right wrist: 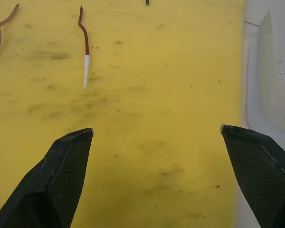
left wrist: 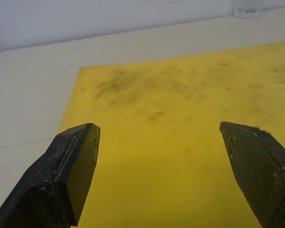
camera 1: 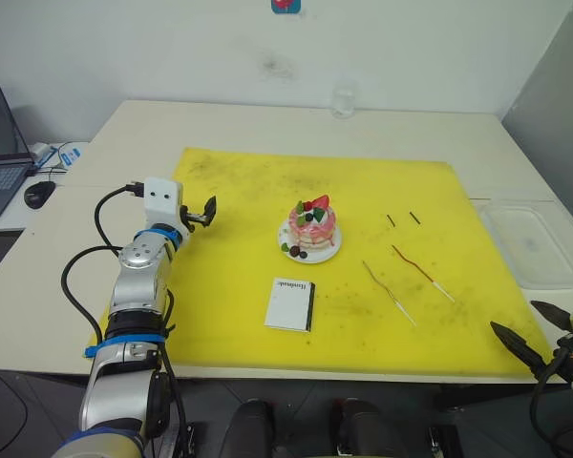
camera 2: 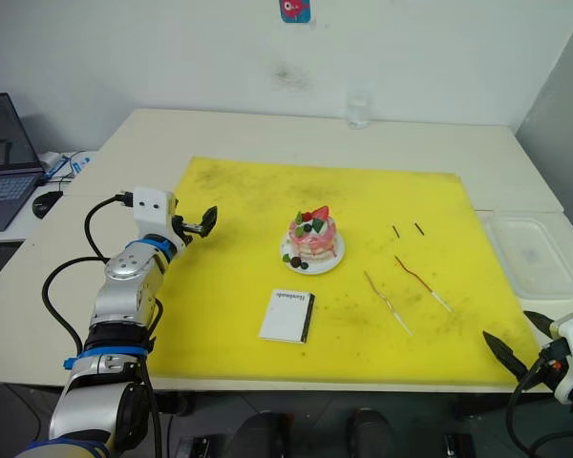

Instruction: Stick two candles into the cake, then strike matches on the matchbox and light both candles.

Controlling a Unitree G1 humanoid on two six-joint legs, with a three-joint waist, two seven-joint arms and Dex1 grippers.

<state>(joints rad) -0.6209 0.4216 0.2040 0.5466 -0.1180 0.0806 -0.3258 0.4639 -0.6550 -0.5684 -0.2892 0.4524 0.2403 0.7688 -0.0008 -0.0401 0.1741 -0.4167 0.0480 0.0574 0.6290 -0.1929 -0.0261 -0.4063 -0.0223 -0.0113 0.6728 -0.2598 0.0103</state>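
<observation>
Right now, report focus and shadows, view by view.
Left eye view: even light, soft shadow beside the cake. Left wrist view: open left gripper fingers blurred, mat sharper. Right wrist view: dark red candle crisp, open right gripper soft.

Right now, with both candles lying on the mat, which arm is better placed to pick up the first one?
The right. The right gripper is open at the yellow mat's near right corner, close to the dark red candle and tan candle. The left gripper is left of the cake.

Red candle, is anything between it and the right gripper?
Nothing visible. The open right gripper hovers at the mat's near right corner, and only bare mat lies between it and the red candle.
</observation>
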